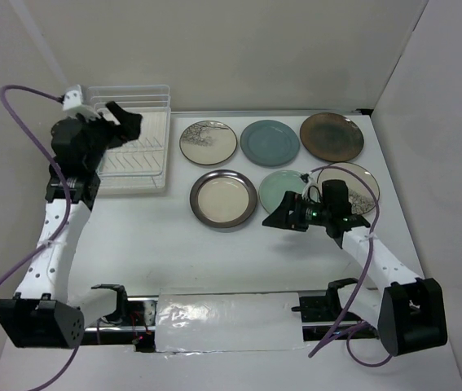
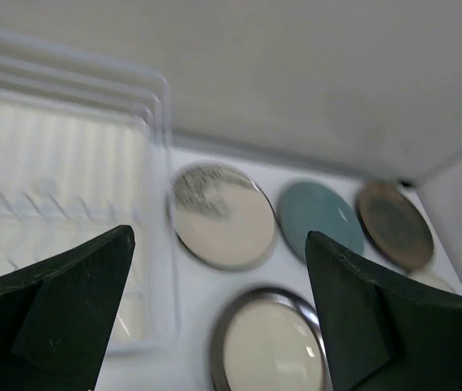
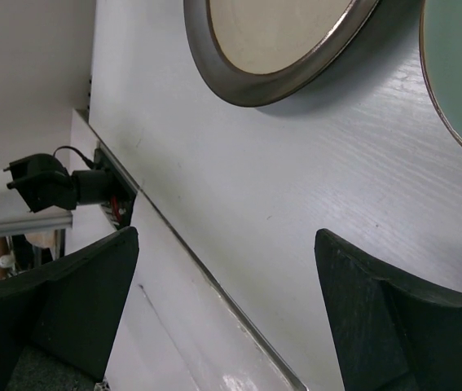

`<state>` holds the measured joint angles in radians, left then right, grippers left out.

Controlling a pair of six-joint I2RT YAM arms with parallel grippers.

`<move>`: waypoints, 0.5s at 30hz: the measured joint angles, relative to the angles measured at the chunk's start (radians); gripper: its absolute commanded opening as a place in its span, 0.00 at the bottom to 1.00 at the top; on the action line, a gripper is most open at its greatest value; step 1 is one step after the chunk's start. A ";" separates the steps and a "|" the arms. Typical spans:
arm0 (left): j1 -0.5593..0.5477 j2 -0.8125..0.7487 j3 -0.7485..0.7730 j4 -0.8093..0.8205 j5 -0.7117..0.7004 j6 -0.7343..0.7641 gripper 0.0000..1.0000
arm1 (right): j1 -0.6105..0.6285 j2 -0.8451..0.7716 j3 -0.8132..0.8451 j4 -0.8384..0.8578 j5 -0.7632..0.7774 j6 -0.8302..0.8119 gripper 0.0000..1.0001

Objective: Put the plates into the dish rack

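The white wire dish rack (image 1: 133,155) stands at the back left; I see no plate in it. My left gripper (image 1: 126,124) hovers over it, open and empty. On the table lie a cream branch-pattern plate (image 1: 208,142), a blue-grey plate (image 1: 270,142), a dark brown plate (image 1: 332,136), a cream dark-rimmed plate (image 1: 223,198), a pale green plate (image 1: 283,186) and another cream plate (image 1: 359,177), half hidden by my right arm. My right gripper (image 1: 278,215) is open and empty at the green plate's near edge. The left wrist view shows the rack (image 2: 68,163) and the dark-rimmed plate (image 2: 271,346).
A shiny strip (image 1: 231,314) runs along the table's front edge between the arm bases. White walls close in the back and right sides. A purple cable (image 1: 19,102) loops beside the left arm. In the right wrist view the dark-rimmed plate (image 3: 279,41) lies ahead.
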<state>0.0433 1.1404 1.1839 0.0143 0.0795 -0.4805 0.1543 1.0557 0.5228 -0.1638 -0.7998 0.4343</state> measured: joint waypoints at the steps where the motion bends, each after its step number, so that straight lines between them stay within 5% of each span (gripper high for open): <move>1: -0.040 -0.017 -0.018 -0.034 0.023 -0.018 0.98 | 0.000 -0.009 -0.003 0.000 0.004 0.011 0.95; 7: -0.220 -0.113 -0.192 -0.219 0.101 -0.055 0.98 | -0.004 -0.044 -0.009 -0.001 0.035 0.054 0.95; 15: -0.240 -0.306 -0.324 -0.374 0.125 -0.079 0.98 | -0.011 -0.055 -0.041 0.004 0.058 0.093 0.95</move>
<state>-0.1967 0.8345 0.8600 -0.3595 0.2043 -0.5591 0.1436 1.0012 0.4820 -0.1600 -0.7422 0.5274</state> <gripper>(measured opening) 0.985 0.953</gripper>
